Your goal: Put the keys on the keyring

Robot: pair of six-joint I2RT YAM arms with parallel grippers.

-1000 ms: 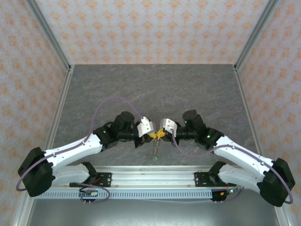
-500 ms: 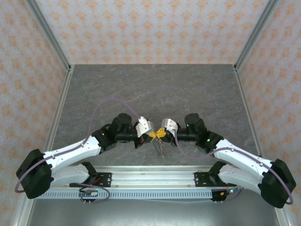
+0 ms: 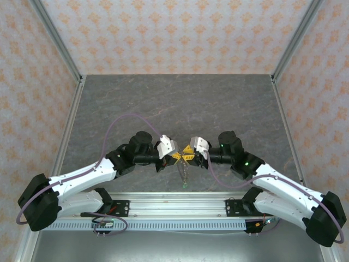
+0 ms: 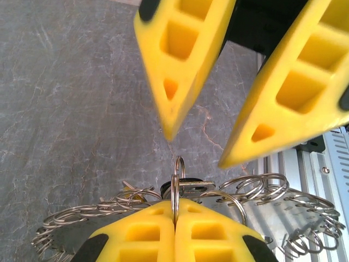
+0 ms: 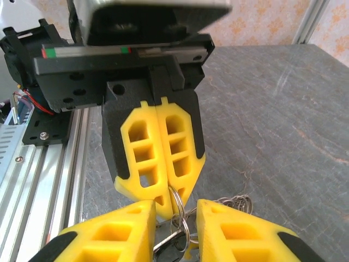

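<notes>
We read no text, number or brand anywhere. Orange motifs on pink patterned walls (image 3: pixel 174 33): ornament, no letters. Red-green strip (image 5: pixel 82 52) on left gripper (image 5: pixel 169 204): no lettering we can make out.

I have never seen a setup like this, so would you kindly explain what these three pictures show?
These are two robot arms bolted side by side at the near edge of a grey table. The overhead picture looks down from above and behind them. The other two come from a small camera on each wrist, so each shows its own yellow hand at the bottom and the other arm's hand opposite. The left hand is shut on the keyring, a chain of thin linked wire rings that hangs from it. The right hand faces it at close range with its fingers apart, near the pinched ring but gripping nothing.
</notes>
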